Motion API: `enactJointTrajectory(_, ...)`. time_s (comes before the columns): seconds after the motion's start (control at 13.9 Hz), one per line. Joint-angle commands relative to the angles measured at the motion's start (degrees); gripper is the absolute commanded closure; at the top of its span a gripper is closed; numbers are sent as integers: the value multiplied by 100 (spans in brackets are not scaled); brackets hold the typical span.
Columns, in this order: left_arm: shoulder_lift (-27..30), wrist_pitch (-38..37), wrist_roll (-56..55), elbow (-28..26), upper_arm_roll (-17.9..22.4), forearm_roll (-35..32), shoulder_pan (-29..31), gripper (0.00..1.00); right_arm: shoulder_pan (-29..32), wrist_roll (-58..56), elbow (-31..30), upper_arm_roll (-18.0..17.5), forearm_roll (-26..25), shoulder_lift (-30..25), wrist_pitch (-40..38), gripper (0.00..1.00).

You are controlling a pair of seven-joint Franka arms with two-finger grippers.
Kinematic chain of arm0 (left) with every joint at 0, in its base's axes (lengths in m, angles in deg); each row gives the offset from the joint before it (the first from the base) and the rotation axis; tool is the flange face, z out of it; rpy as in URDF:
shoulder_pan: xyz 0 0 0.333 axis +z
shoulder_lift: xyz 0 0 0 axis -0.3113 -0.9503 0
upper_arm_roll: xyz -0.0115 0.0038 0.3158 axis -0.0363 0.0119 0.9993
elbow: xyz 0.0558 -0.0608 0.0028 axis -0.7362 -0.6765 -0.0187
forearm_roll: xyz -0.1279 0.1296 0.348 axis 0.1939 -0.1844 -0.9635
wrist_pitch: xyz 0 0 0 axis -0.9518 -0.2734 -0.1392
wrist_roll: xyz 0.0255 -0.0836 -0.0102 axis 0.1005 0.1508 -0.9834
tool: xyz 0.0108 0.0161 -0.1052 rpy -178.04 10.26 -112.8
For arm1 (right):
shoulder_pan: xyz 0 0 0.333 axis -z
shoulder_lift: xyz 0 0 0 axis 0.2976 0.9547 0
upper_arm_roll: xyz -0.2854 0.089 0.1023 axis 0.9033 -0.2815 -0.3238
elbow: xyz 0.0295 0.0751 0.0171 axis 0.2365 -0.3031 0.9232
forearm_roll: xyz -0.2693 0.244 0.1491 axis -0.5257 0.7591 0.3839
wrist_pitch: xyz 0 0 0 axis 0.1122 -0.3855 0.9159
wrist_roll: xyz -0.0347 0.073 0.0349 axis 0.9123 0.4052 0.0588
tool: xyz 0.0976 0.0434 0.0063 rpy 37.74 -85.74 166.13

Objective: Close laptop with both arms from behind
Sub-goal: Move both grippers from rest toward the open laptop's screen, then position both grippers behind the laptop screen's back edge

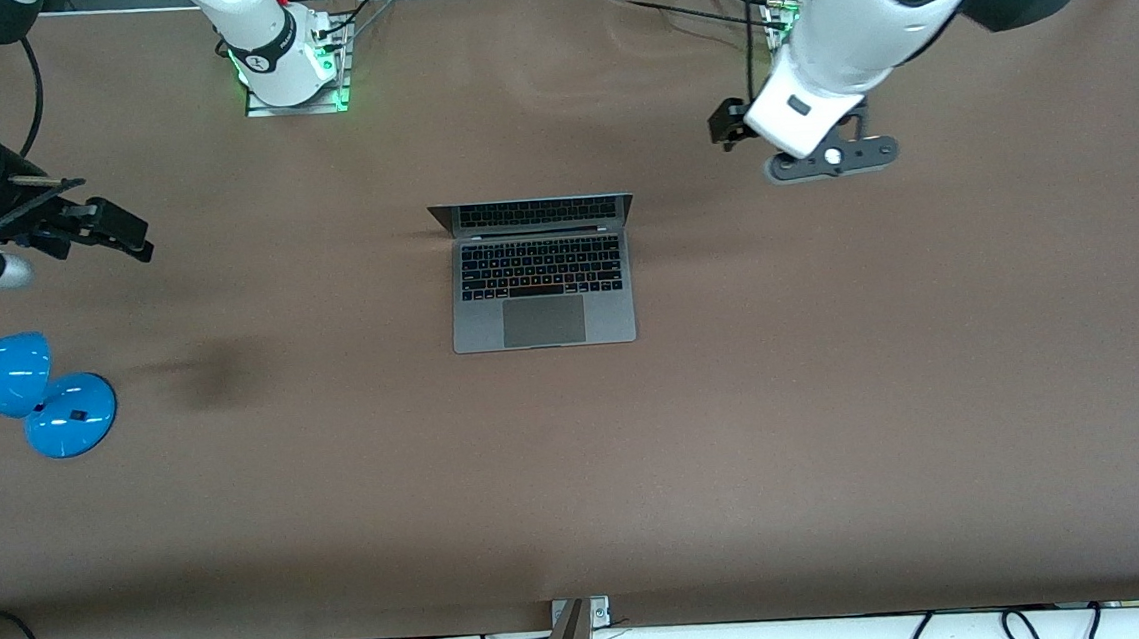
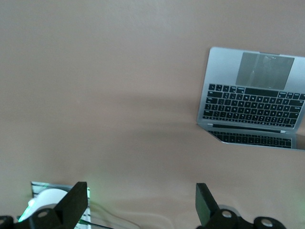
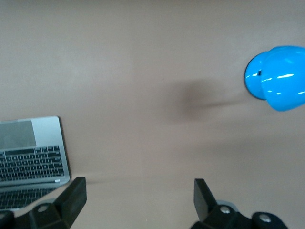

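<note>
Laptop open mid-table, both claws up and empty, closing not yet begun.

Table (image 1: 837,421): brown sheet, laptop (image 1: 540,273) flat on it, keyboard toward the front camera, screen raised on the edge nearest the arm bases, so a push on the lid from the base end should fold it shut. Left gripper (image 1: 824,156) hangs over bare table toward the left arm's end, jaws spread wide, holding nothing; the laptop sits well apart from it, toward the table's middle. Right gripper (image 1: 112,231) is over bare table at the right arm's end, jaws likewise wide and empty, laptop well apart toward the middle. Blue lamp (image 1: 28,392) stands near this claw, nearer the front camera.
</note>
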Motion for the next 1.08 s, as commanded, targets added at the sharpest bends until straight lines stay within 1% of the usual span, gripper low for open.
enactJointTrajectory(0.0, -380, 218, -681, 27, -430, 96, -5, 0, -111, 52, -35, -87, -21, 52, -358, 0)
enactJointTrajectory(0.14, -775, 315, -1069, 53, -668, 105, -136, 0, -304, 69, -44, -87, -21, 97, -718, 0)
enactJointTrajectory(0.22, -977, 315, -1105, 79, -686, 175, -224, 0, -436, 87, -44, -87, -21, 131, -911, 0)
enactJointTrajectory(0.36, -1346, 341, -1105, 115, -687, 709, -269, 0, -717, 104, -70, -87, 31, 167, -1097, 0)
enactJointTrajectory(0.58, -1585, 342, -1297, 124, -687, 1036, -382, 1, -1042, 279, -106, -87, 84, 202, -1333, 0)
enactJointTrajectory(0.72, -1699, 351, -1692, 150, -687, 1090, -549, 5, -1166, 482, -315, -113, 233, 167, -1387, 0)
enactJointTrajectory(0.79, -1708, 351, -1833, 176, -687, 1098, -637, 11, -1166, 474, -508, -235, 416, 115, -1309, 0)
enactJointTrajectory(0.86, -1709, 342, -1896, 220, -687, 1098, -647, 23, -1166, 474, -623, -341, 470, 79, -1195, 0)
enactJointTrajectory(0.93, -1709, 324, -1957, 229, -695, 1098, -655, 40, -1166, 482, -746, -507, 480, 62, -1063, 0)
enactJointTrajectory(1.01, -1709, 324, -2001, 238, -695, 1090, -655, 63, -1166, 483, -860, -666, 480, 44, -906, 0)
